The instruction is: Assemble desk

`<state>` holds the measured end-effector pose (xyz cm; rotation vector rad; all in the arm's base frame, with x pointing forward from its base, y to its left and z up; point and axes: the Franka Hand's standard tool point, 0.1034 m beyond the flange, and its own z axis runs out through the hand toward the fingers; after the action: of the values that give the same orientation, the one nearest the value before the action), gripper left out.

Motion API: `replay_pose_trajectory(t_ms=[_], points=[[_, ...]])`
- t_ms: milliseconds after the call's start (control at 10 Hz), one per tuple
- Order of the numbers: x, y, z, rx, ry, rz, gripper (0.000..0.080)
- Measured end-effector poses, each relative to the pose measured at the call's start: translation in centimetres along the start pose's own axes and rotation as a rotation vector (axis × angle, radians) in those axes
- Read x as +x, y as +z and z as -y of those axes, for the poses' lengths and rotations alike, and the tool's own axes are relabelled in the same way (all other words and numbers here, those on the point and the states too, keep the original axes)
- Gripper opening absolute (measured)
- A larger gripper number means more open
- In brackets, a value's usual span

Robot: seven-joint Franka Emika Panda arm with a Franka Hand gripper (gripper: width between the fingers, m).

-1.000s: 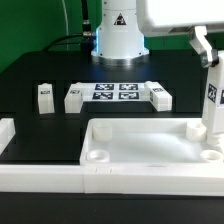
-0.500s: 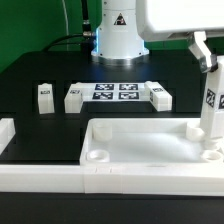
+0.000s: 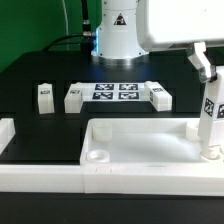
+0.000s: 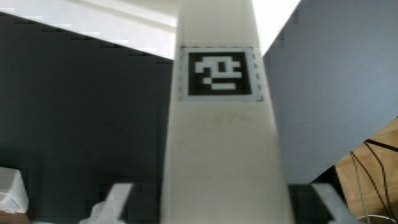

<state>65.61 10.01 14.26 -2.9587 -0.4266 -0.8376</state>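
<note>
The desk panel [image 3: 140, 148], a white tray with a raised rim and round corner holes, lies at the front of the table. At the exterior view's right, my gripper [image 3: 208, 78] is shut on a white tagged leg [image 3: 211, 120]. I hold it upright, with its lower end at the panel's right near corner hole. In the wrist view the leg [image 4: 222, 130] fills the middle, its tag facing the camera. It sits between my gripper [image 4: 210, 205] fingers [image 4: 116, 200]. The hole under the leg is hidden.
Three more white legs [image 3: 43, 95] [image 3: 74, 97] [image 3: 160, 97] lie on the black table beside the marker board [image 3: 115, 93]. White border rails [image 3: 40, 172] run along the front and the exterior view's left. The robot base [image 3: 118, 35] stands at the back.
The gripper has come down with the leg; the leg's lower end now reaches the right near corner hole, which showed free below it before.
</note>
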Motion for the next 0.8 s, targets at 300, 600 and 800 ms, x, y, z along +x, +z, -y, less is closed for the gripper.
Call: replay_pose_trajectory(t_ms=[300,600,800], points=[[-0.09,0.16,0.10,0.000,-0.001,-0.002,0.0291],[-0.48,0.54,0.22,0.003,-0.001,0.006,0.0291],[-0.73,0.77,0.25,0.004,-0.001,0.010,0.0291]])
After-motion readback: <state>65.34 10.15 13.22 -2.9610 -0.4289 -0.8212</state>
